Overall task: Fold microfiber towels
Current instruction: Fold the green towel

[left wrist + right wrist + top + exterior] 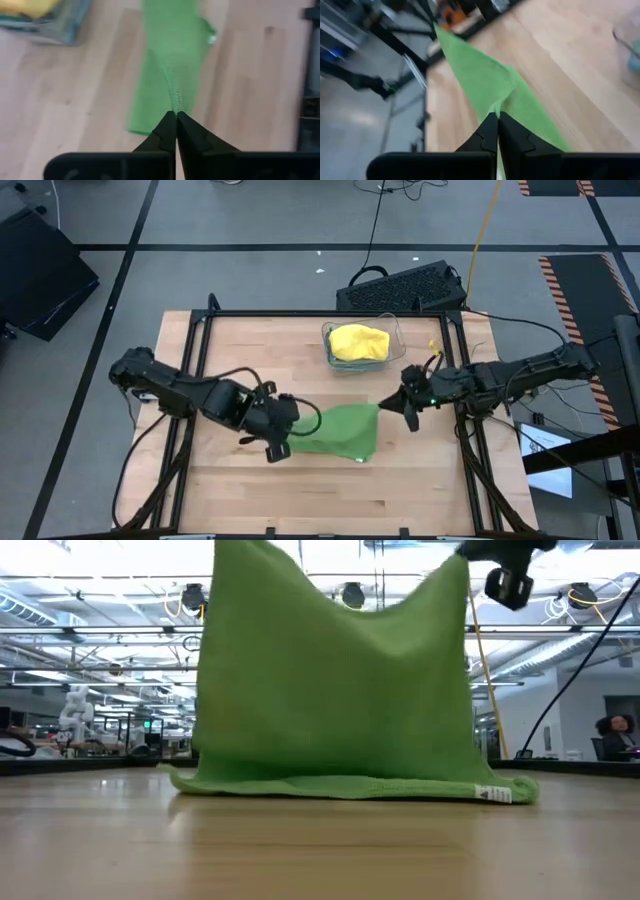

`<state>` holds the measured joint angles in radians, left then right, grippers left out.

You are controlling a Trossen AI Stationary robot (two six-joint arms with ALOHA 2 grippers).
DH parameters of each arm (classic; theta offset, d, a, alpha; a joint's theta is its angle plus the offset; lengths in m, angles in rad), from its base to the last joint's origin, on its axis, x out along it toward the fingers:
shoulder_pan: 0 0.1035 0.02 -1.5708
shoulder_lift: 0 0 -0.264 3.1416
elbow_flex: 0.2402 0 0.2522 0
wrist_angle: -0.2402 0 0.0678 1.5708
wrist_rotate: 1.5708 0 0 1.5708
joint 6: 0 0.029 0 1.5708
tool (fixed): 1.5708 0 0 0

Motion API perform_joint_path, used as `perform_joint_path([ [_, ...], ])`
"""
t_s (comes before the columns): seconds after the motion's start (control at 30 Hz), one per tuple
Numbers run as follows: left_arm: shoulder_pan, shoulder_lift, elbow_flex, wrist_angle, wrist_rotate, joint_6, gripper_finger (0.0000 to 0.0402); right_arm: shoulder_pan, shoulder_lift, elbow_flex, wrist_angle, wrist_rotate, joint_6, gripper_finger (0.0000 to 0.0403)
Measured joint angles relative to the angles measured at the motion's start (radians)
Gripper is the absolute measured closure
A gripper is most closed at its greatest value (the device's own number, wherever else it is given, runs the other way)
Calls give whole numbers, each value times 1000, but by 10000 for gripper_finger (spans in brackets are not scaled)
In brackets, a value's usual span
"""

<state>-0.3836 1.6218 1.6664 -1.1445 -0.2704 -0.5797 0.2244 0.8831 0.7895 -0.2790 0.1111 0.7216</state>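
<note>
Bright green towel (345, 432) hangs stretched, hem on table (300, 490); left gripper (298, 423) and right gripper (385, 406) pinch its corners.

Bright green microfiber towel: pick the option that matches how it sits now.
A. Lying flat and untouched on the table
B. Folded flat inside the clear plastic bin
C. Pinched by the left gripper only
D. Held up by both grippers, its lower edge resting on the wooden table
D: the left gripper and the right gripper each pinch the bright green microfiber towel with shut jaws, its lower edge on the wooden table.

Green towel (345, 432) between both arms' fingers; yellow towel (358, 342) in bin (397, 330).
</note>
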Motion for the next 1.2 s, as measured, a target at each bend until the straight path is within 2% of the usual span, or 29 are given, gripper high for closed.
perform_joint_path([
  [0.1, -14, -2, -75, -3, -65, -32, 393, 17, 26, 0, -73, 17, 9, 403],
  [0.2, -3, 2, -165, -9, -58, -35, 398, 19, 58, 0, -105, 30, 45, 403],
  [0.37, 54, 1, -244, 25, -64, 14, 393, 17, 84, -1, -130, 162, 53, 403],
  [0.47, 105, 1, -235, 20, -86, 114, 398, -4, 82, -1, -120, 249, 19, 403],
  [0.57, 177, 1, -193, 21, -136, 212, 393, -56, 63, -1, -91, 282, -21, 403],
  [0.67, 241, 0, -147, 22, -210, 284, 396, -108, 44, -1, -70, 281, -56, 403],
  [0.8, 306, 0, -113, 21, -228, 360, 394, -130, 42, -1, -70, 279, -92, 403],
  [1.2, 353, -35, -76, 18, -245, 404, 390, -147, 50, -1, -18, 281, -130, 403],
])
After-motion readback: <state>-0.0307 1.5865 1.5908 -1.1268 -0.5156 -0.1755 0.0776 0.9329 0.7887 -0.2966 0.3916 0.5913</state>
